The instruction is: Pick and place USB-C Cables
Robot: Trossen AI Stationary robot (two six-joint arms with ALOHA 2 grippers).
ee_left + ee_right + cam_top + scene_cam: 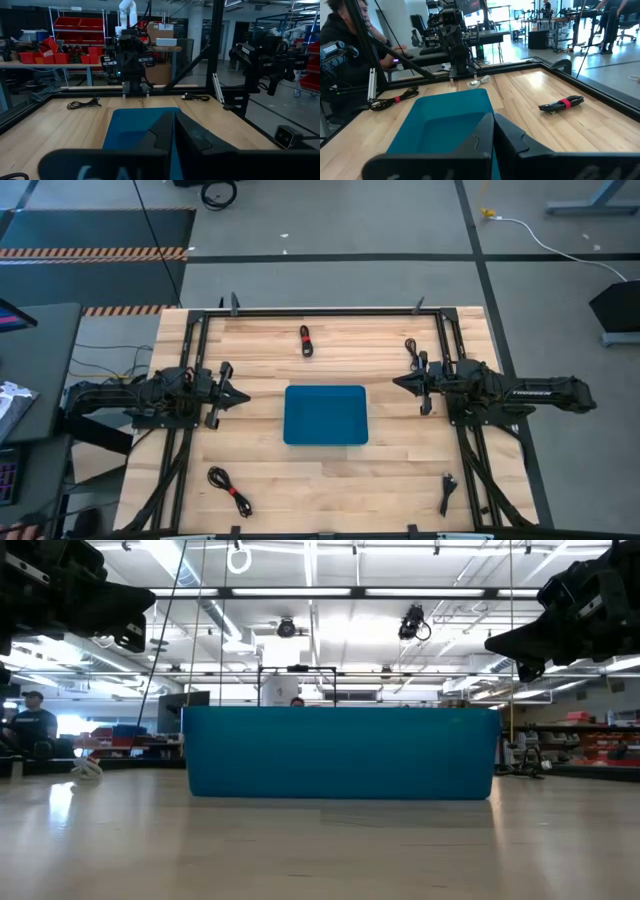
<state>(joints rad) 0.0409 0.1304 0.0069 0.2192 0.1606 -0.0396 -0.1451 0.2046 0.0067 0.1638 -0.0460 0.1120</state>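
The blue tray (325, 415) lies flat at the table's middle and spans the middle of the low view (340, 753). Several small black coiled cables lie on the wood. One with a red tie (305, 340) (562, 104) is at the far middle, and one (412, 350) is far right. Another with a red tie (230, 490) (395, 98) is near left, and one (447, 493) is near right. My left gripper (243, 395) (174, 120) hovers left of the tray, shut. My right gripper (396, 383) (493, 120) hovers right of the tray, shut. Both point at the tray.
A black metal frame (330, 311) runs around the table's edges. Bare wood lies between the tray and each cable. People sit in the room beyond the table (345, 30) (30, 722).
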